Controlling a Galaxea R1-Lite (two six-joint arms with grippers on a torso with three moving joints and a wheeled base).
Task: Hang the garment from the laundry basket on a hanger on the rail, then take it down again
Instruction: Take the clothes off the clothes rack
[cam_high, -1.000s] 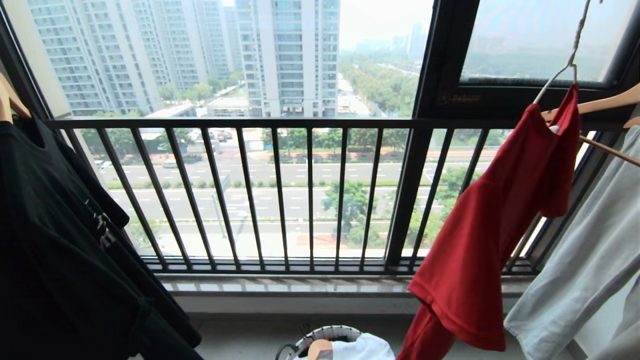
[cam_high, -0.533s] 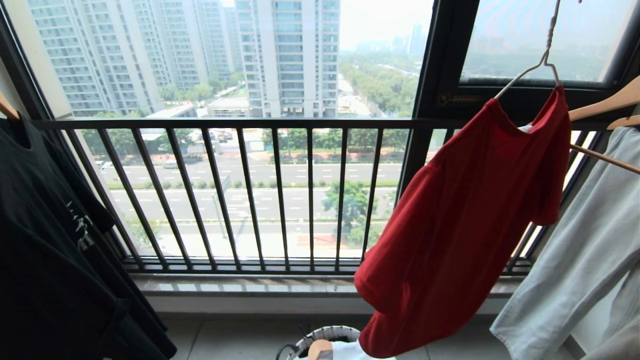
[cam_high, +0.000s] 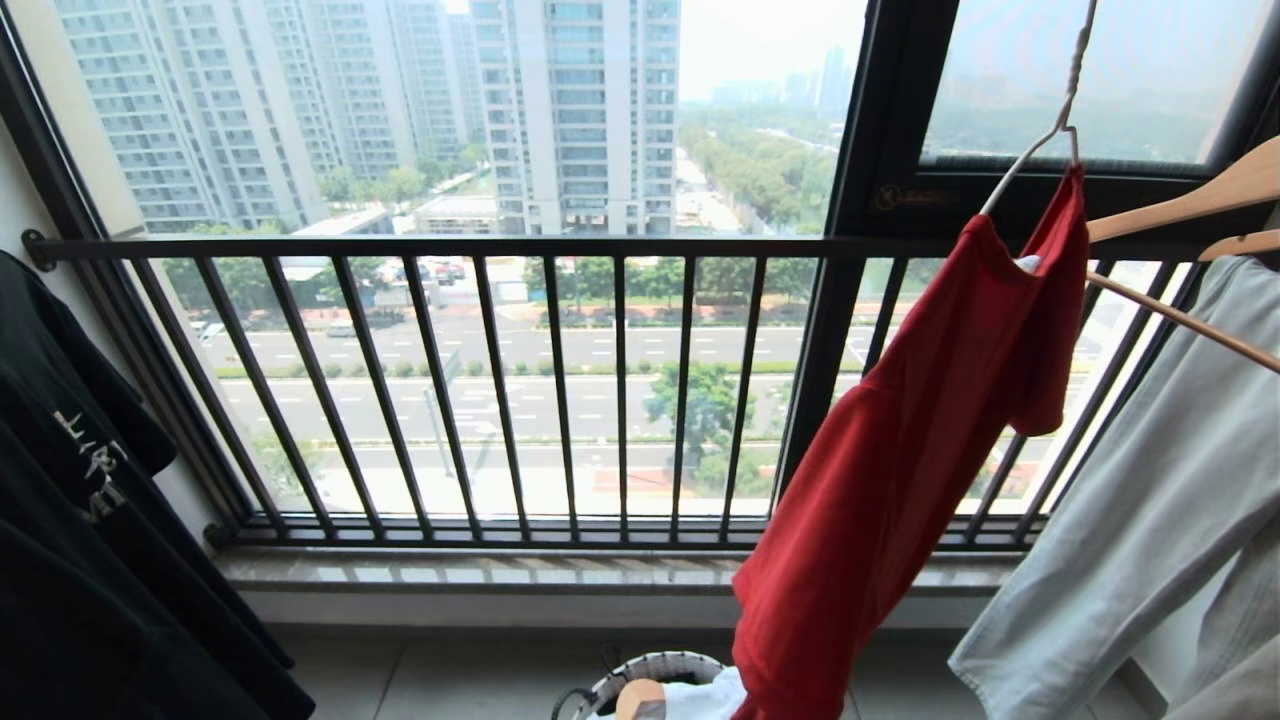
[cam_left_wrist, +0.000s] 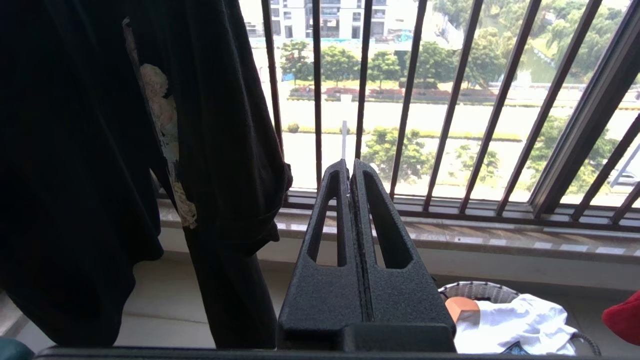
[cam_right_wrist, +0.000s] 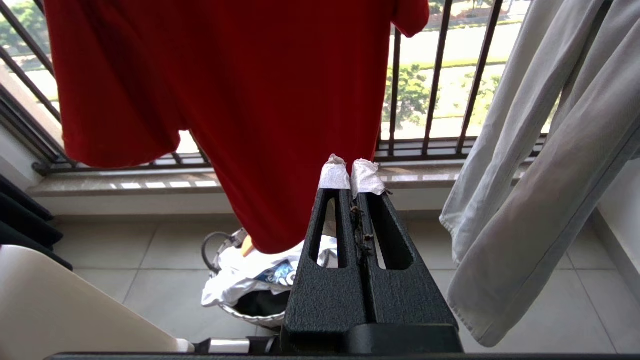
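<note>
Swinging leftward at frame right, shirt (cam_high: 900, 450) hangs on hanger (cam_high: 1040, 140); both closed, empty grippers (cam_left_wrist: 350, 172) (cam_right_wrist: 351, 172) must next unhook it.

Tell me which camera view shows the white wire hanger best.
The head view: the hanger shows there, its neck and one arm rising from the red T-shirt's collar. The right wrist view shows only the shirt's lower body; the left wrist view just a red scrap at the edge.

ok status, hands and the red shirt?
Left hand shut, empty. Right hand shut, empty. Red shirt on white hanger, basket below. Nothing blocking.
</note>
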